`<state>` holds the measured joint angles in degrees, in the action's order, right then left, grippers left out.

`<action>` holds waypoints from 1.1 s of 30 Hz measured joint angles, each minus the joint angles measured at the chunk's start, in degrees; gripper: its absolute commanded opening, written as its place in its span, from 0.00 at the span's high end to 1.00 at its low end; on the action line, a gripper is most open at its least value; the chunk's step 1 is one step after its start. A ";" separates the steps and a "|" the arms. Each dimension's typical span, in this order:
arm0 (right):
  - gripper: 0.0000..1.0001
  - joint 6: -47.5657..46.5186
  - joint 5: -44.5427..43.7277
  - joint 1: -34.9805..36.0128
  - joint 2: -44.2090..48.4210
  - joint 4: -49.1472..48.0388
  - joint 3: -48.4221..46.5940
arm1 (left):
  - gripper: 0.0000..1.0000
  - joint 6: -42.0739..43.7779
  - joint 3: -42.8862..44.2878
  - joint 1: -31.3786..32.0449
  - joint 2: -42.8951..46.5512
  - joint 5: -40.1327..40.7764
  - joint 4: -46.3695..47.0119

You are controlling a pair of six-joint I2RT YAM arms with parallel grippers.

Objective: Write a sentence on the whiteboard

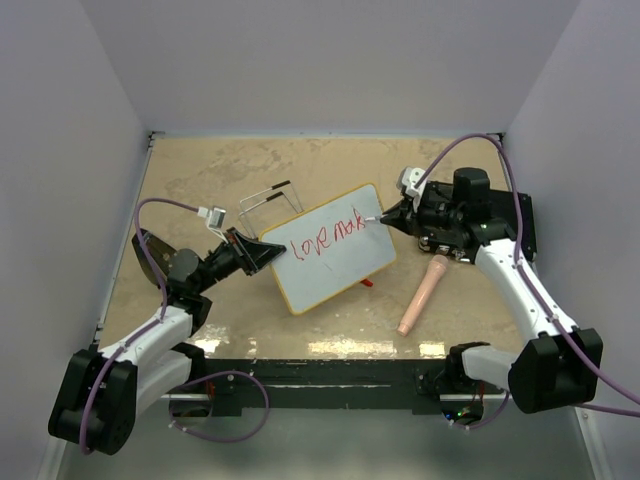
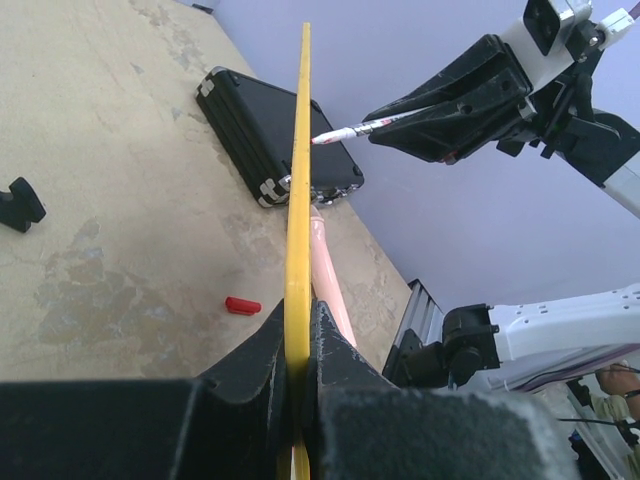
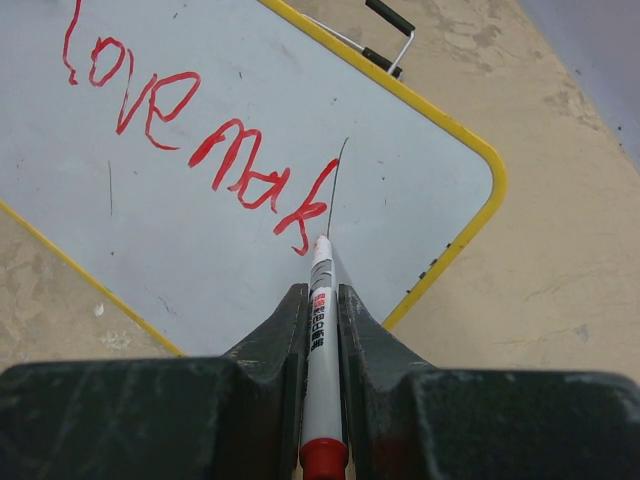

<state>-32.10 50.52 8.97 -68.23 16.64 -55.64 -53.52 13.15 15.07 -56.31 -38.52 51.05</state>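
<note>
The whiteboard is held tilted above mid-table, its yellow rim seen edge-on in the left wrist view. Red marker words, the sentence, read "love mak" across its face. My left gripper is shut on the board's left edge, both fingers pinching the rim. My right gripper is shut on a white marker with a red end. The marker's tip rests on the board face at the foot of the last letter.
A pink cylindrical handle and a small red cap lie near the board's right side. A black case sits under the right arm. A wire stand is behind the board. Its padded end is black.
</note>
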 measured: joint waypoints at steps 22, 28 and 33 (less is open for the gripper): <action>1.00 5.25 -9.07 1.90 -1.40 -4.17 0.00 | 1.00 -0.11 0.00 -0.07 -1.16 1.40 0.55; 1.00 6.16 -9.01 2.56 -1.40 -5.40 0.00 | 1.00 -0.96 0.00 -0.07 -2.49 1.11 1.99; 1.00 5.46 -7.96 3.61 -1.57 -5.07 0.00 | 1.00 -0.98 0.00 -0.07 -2.67 0.96 2.05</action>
<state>-26.63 42.57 12.58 -69.80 11.57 -55.64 -54.50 13.15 15.00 -58.98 -37.56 53.10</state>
